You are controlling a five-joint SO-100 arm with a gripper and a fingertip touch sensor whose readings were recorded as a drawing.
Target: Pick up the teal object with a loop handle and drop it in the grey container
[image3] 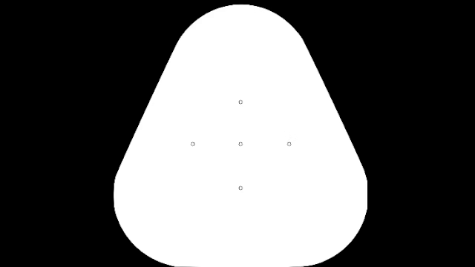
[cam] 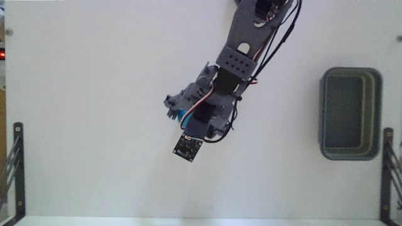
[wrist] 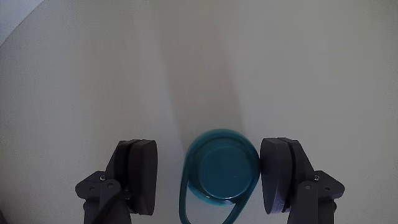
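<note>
While the gripper (wrist: 211,180) straddles the small round teal plastic object with a loop handle (wrist: 221,171), fingers spread apart; grasp step, closing needed next, grey rectangular plastic container (cam: 350,113) far right.

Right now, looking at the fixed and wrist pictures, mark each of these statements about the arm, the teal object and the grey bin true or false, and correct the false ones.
1. The teal object sits between the two fingers of the gripper. True.
2. The teal object already lies inside the grey bin. False: in the fixed view it is under the arm near the middle of the table, well away from the bin.
3. The grey bin stands at the right side of the fixed view. True.
4. The gripper is shut tight on the teal object. False: in the wrist view a gap shows between the left finger and the object.
5. The bin holds several items. False: nothing shows inside it.
</note>
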